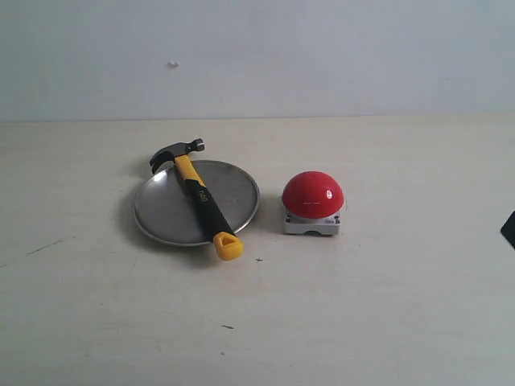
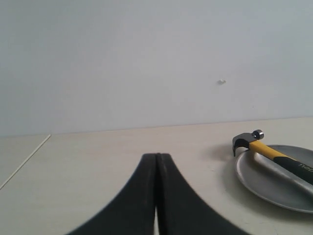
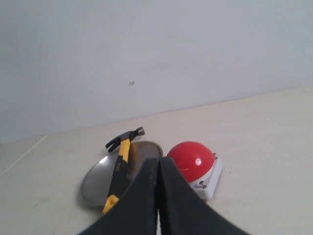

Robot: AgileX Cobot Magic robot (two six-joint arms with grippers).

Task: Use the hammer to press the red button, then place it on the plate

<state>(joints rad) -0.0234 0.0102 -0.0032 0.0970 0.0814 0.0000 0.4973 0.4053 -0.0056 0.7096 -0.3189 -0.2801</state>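
The hammer [image 1: 198, 195] lies across the silver plate [image 1: 238, 186], its dark head over the far rim and its yellow looped end past the near rim. To the plate's right sits the red button [image 1: 312, 195] on its grey-white base. My left gripper [image 2: 157, 157] is shut and empty, well away from the hammer [image 2: 274, 155] and plate [image 2: 266, 178]. My right gripper [image 3: 158, 161] is also shut and empty, back from the hammer [image 3: 120, 164], plate [image 3: 95, 183] and red button [image 3: 193, 159]. Only a dark corner [image 1: 508, 229] at the exterior view's right edge shows of the arms.
A pale wooden table [image 1: 362, 322] carries everything, with a plain white wall [image 1: 322, 48] behind it. A table seam [image 2: 24, 161] runs at the far left.
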